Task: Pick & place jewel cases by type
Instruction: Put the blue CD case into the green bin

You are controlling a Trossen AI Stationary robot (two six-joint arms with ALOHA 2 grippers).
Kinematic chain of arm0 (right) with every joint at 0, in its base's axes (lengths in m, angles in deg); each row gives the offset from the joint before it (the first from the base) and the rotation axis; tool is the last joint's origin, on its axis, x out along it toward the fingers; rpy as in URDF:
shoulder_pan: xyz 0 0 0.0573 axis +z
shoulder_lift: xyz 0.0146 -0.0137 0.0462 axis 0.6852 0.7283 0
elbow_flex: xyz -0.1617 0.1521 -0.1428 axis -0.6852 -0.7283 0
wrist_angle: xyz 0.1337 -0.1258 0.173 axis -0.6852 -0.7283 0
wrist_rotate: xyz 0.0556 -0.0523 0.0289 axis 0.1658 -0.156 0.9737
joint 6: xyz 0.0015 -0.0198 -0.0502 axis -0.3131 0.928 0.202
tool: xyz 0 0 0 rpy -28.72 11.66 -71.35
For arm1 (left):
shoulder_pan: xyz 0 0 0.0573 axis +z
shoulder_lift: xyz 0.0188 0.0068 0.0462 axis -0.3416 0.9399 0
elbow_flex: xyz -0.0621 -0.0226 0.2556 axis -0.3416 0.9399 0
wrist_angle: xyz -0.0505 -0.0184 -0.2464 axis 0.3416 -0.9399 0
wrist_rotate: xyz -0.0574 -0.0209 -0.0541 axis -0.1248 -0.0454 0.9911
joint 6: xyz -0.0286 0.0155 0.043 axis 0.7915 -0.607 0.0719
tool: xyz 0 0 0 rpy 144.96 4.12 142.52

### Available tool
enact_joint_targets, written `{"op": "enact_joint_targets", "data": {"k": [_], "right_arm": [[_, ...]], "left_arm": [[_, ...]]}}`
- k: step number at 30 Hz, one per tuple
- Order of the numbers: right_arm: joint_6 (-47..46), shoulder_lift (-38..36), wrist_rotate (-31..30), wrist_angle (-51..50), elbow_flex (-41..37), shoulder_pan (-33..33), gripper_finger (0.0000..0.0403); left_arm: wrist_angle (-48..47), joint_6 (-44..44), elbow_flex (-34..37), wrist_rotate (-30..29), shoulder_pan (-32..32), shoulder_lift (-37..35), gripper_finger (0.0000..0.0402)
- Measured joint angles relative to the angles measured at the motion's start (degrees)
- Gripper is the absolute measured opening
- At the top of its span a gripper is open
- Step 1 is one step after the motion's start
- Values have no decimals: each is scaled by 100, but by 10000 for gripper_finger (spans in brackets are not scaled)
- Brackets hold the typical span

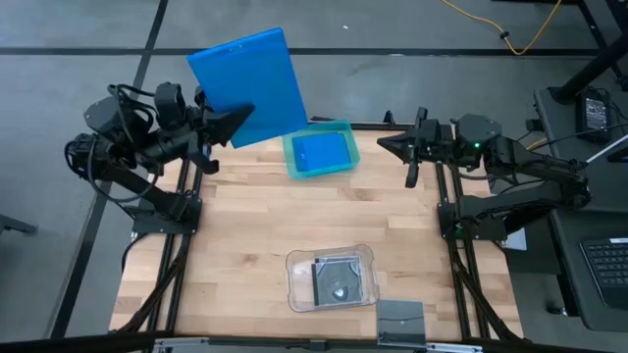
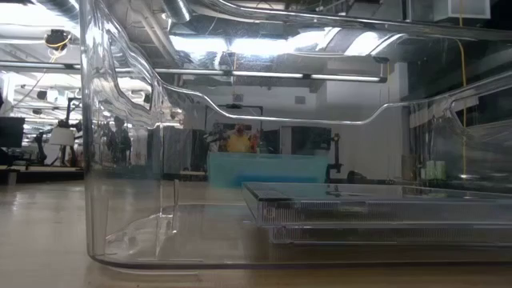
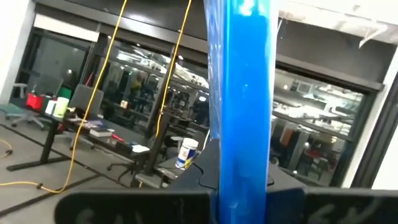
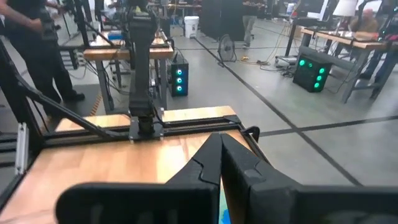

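Surface: a pale butcher-block wooden table (image 1: 245,245) on a black frame, standing on grey floor; an open workshop with desks and glass partitions is seen beyond.

Left gripper (image 1: 240,116), at 10 o'clock of the table: fingers clamped on a bright blue rectangular plastic jewel case (image 1: 247,86). The case is held raised and tilted, pinched at its lower edge, most of it reaching past the fingertips toward 12 o'clock.

Teal translucent square tray (image 1: 291,165), at 12 o'clock: a second blue case (image 1: 321,151) is laid flat inside.

Clear rounded plastic tray (image 1: 297,287), at 6 o'clock: dark grey square cases showing a disc (image 1: 337,279) are stacked within.

One further dark grey case (image 1: 400,320) is laid on the table edge at 5 o'clock, just beside the clear tray.

Right gripper (image 1: 383,144), at 2 o'clock: fingers together, nothing held.
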Motion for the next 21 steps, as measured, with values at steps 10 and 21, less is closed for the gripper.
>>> {"op": "enact_joint_targets", "data": {"k": [10,21], "right_arm": [[445,0,238,-288,-2,-110,10],[718,637,2955,-1707,1036,-1773,10]], "left_arm": [[-490,-136,0,-168,557,2,5],[-2369,945,2,1009,1846,314,6]]}}
